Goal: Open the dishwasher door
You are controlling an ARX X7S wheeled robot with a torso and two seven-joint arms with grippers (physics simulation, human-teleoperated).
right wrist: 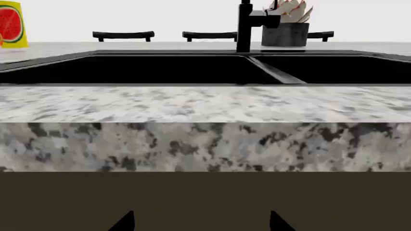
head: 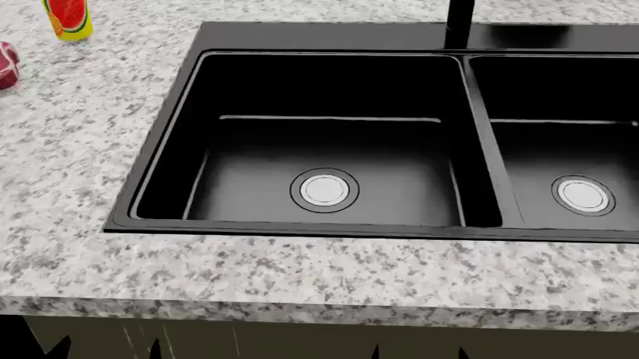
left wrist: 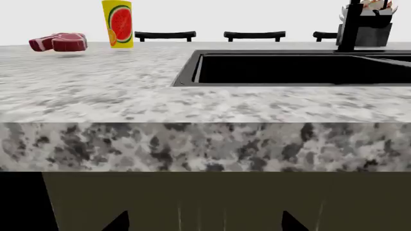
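Only a narrow black strip of the dishwasher door shows, under the counter lip beside the olive-green cabinet front. My left gripper is open, its two dark fingertips wide apart, and it faces that grooved cabinet front just below the counter edge. My right gripper is also open with nothing between its fingers, and faces plain olive cabinet front under the sink. In the head view both grippers barely show below the counter edge, the left gripper and the right gripper.
A speckled granite countertop overhangs the cabinets and holds a black double sink with a black faucet. A yellow watermelon carton and raw red meat lie at the far left. Dark stool backs stand behind the counter.
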